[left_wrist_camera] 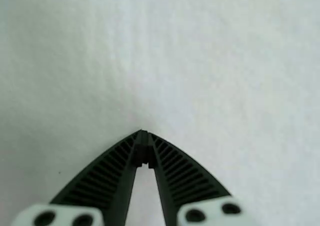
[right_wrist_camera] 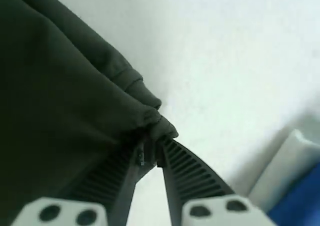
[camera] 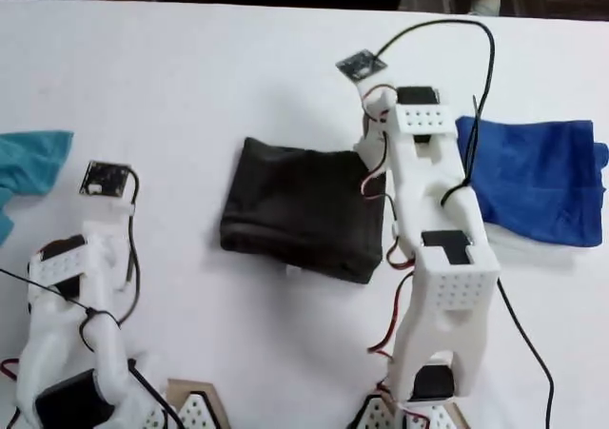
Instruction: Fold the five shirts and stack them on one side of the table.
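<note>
**Black shirt corner pinched, go easy**

Right tool (right_wrist_camera: 150, 153) is clamped on a corner of the folded black shirt (camera: 304, 205), in the middle of the counter (camera: 190, 87). I'd drag it low and slow toward the blue shirt (camera: 538, 177) so the fold doesn't pop open. Left tool (left_wrist_camera: 143, 148) is pinched together on nothing, over bare counter.

The right tool (right_wrist_camera: 150, 155) pinches a corner of the black shirt (right_wrist_camera: 60, 110) above the white table (right_wrist_camera: 225, 50)
</note>
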Available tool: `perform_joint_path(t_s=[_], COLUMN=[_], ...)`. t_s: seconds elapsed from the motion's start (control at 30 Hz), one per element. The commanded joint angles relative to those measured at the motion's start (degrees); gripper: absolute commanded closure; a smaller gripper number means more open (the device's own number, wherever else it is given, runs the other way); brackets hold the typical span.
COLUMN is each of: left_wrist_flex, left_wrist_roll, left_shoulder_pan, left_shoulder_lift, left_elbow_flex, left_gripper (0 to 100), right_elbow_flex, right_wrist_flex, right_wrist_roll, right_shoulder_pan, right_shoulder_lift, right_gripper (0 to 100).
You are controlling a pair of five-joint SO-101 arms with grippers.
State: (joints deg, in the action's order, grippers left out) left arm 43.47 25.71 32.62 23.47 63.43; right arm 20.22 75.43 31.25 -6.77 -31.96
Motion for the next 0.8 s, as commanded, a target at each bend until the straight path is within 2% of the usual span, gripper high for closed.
perform_joint_path(t_s=[0.0, 0.23, 0.43, 0.77], left_wrist_flex=[-0.8, -0.8, -0.8, -0.8], left_wrist_roll=[-0.5, -0.5, -0.5, -0.5], left_shoulder_pan=[-0.5, -0.5, -0.5, -0.5], left_shoulder_lift=[2.0, 2.0, 2.0, 2.0], left_elbow_flex=[0.1, 0.1, 0.1, 0.1], left_gripper=[97, 97, 97, 97], right_elbow_flex=[6.0, 16.6, 16.2, 24.7], right_wrist_flex=[2.0, 4.4, 4.2, 3.8], right_wrist_roll=[2.5, 5.7, 9.1, 8.9], right_shoulder_pan=[0.0, -0.8, -3.0, -2.9], right_shoulder_lift=[5.2, 4.7, 2.4, -8.4], right_gripper=[97.8, 97.8, 97.8, 97.3])
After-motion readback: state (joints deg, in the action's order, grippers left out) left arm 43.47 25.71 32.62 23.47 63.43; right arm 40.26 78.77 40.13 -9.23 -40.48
